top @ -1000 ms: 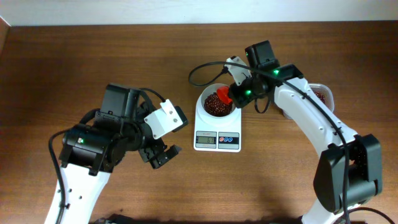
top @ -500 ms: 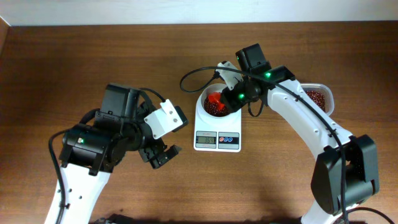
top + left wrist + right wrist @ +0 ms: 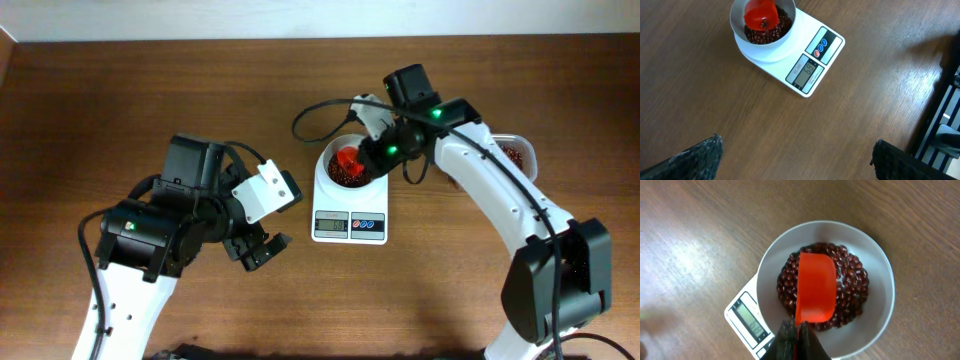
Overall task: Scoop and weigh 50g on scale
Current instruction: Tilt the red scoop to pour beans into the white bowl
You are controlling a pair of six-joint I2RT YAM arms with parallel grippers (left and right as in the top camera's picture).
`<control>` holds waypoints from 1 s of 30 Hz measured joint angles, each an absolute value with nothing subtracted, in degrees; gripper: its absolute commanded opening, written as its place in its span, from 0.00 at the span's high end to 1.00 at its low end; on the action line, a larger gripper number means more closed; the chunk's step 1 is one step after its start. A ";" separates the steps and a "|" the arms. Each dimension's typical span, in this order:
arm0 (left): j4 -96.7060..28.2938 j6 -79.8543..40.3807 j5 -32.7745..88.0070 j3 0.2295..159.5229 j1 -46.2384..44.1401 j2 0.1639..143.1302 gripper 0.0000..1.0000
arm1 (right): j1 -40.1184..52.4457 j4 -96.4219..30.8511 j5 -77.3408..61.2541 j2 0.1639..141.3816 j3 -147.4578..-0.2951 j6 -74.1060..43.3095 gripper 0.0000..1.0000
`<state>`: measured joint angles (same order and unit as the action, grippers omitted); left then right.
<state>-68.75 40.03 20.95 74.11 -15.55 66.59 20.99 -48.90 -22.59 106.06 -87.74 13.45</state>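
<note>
The white scale (image 3: 349, 227) stands mid-table, carrying a round white bowl (image 3: 322, 172). Dark red-brown beans (image 3: 343, 180) heap in the bowl. My right gripper (image 3: 375, 152) is shut on the handle of a red scoop (image 3: 348, 157), which sits low over the beans. In the right wrist view the scoop (image 3: 815, 292) covers the middle of the beans (image 3: 852, 290), and the display (image 3: 747, 317) shows beside the gripper (image 3: 797, 330). My left gripper (image 3: 258, 250) hangs open over bare wood left of the scale, its fingers (image 3: 700, 157) wide apart around nothing.
A clear plastic tub (image 3: 517, 153) holding more beans stands right of the scale, partly hidden by the right arm. A black cable (image 3: 315, 115) loops just behind the bowl. The table's far edge meets a white wall (image 3: 300, 15).
The right gripper has carried the red scoop from the bowl's right rim to over the beans in its middle. The left arm has not moved.
</note>
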 measured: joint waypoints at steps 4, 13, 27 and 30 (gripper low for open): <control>-68.77 40.03 20.97 74.11 -15.55 66.59 0.01 | 19.00 -49.76 -25.65 106.06 -87.99 13.47 0.96; -68.75 40.05 20.97 74.13 -15.55 66.59 0.01 | 17.65 -50.94 -27.59 105.91 -88.03 13.45 0.96; -68.75 40.03 20.97 74.11 -15.55 66.59 0.01 | 17.65 -51.90 -30.52 102.89 -88.29 13.45 0.96; -68.75 40.03 20.97 74.11 -15.55 66.59 0.01 | 17.21 -52.42 -32.01 102.89 -88.29 12.91 0.96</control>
